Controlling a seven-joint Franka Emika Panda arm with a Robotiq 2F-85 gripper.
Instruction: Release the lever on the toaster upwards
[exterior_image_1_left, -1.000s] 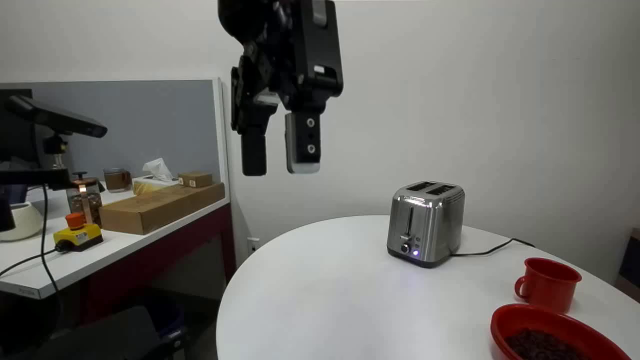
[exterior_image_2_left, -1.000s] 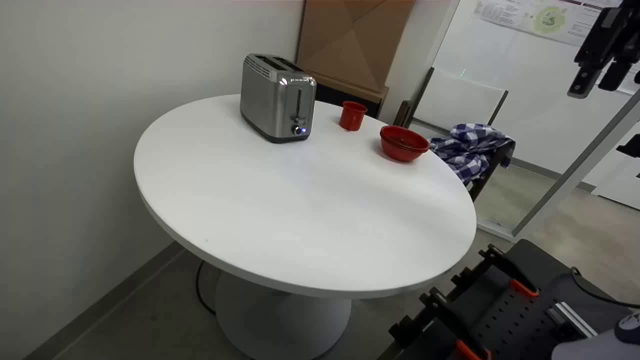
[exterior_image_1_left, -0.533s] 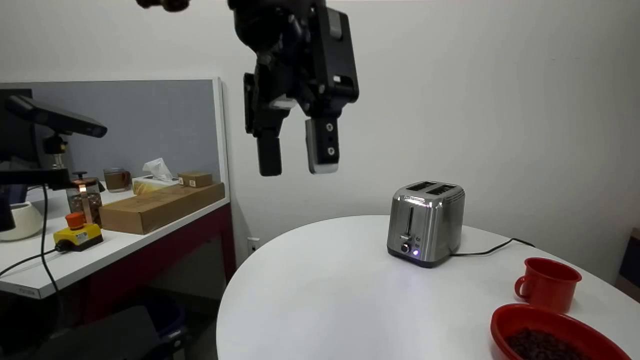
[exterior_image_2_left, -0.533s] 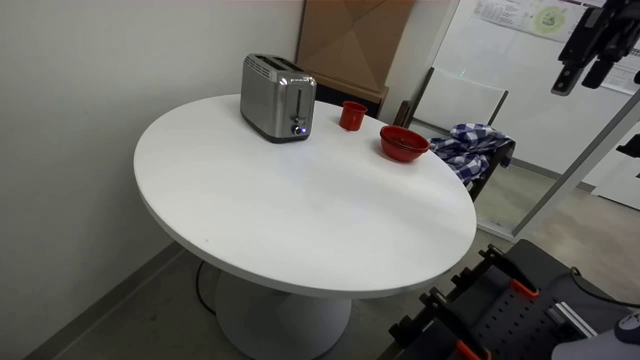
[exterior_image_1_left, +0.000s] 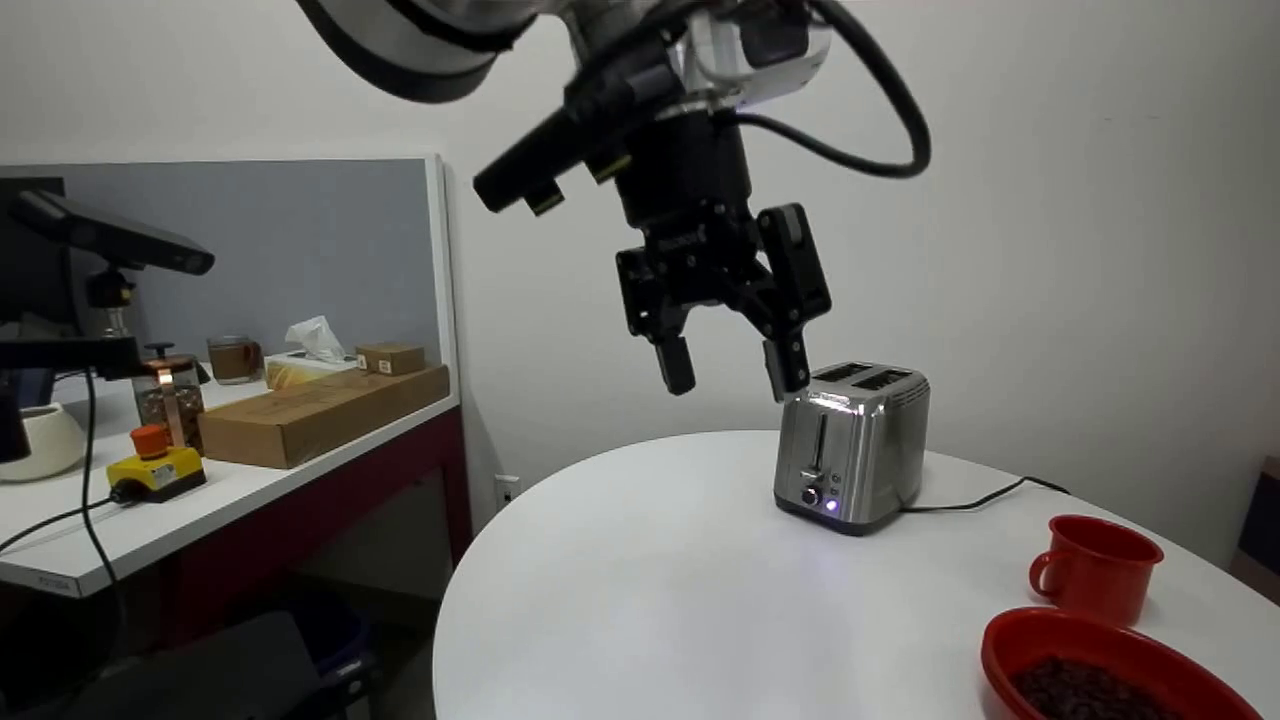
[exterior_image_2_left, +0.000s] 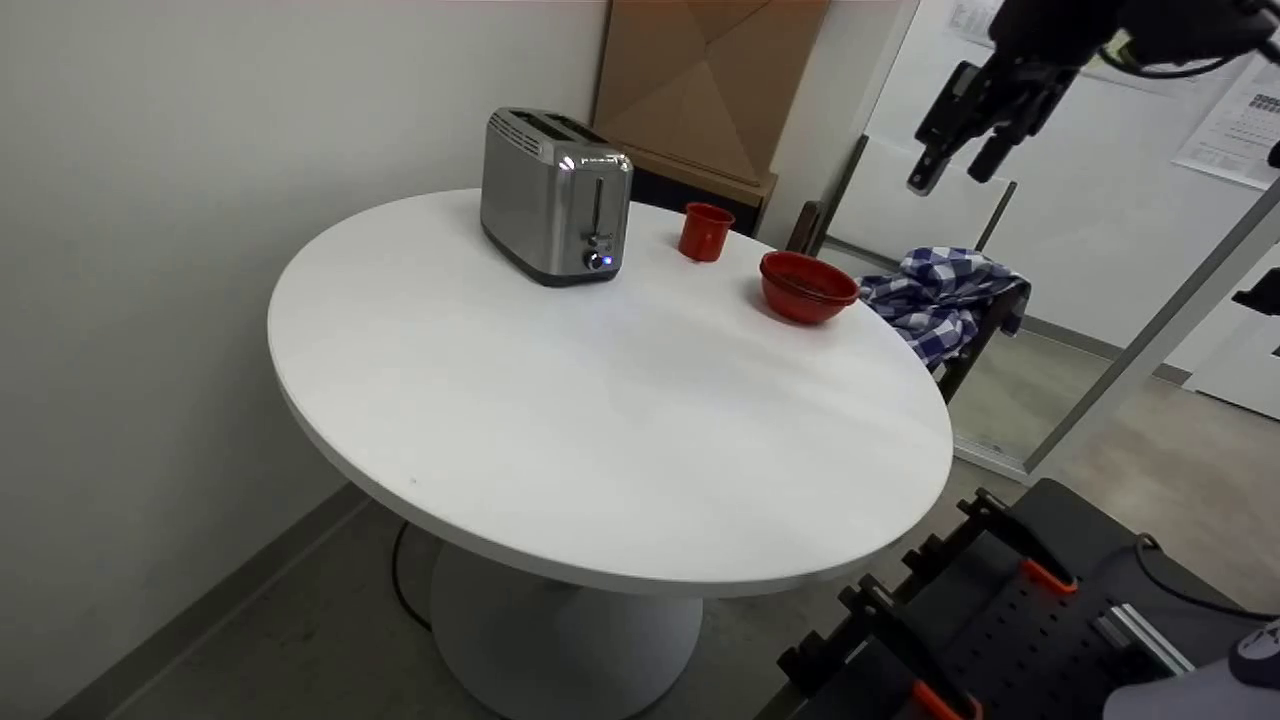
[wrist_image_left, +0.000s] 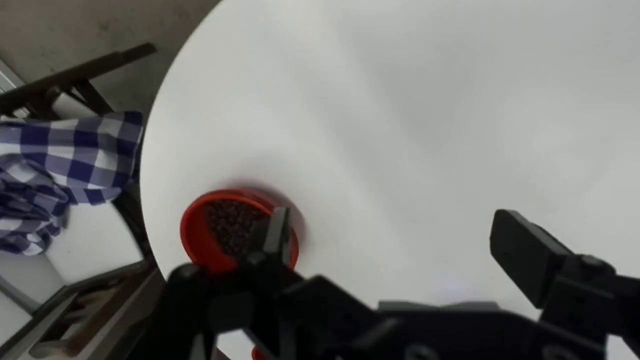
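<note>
- Currently the gripper (exterior_image_1_left: 732, 368) hangs in the air, fingers (exterior_image_1_left: 676, 368) spread apart — well away from the toaster (exterior_image_2_left: 555, 205).
- Toaster: upright on the round white table (exterior_image_2_left: 600, 420), near the wall (exterior_image_2_left: 250, 120).
- Lever (exterior_image_1_left: 812, 473): low on the toaster's narrow face — just above a knob (exterior_image_1_left: 811, 496).
- Red cup (exterior_image_2_left: 705, 235) and red bowl (exterior_image_2_left: 803, 308): near each other on the same table.

Table (exterior_image_2_left: 600, 430): white, round, central in an exterior view.
Toaster (exterior_image_2_left: 555, 205): upright, upper centre-left.
Mug (exterior_image_2_left: 706, 236): red, upper centre-right.
Bowl (exterior_image_2_left: 802, 309): red, right of centre.
Cord (exterior_image_1_left: 960, 508): black, beside toaster.
</note>
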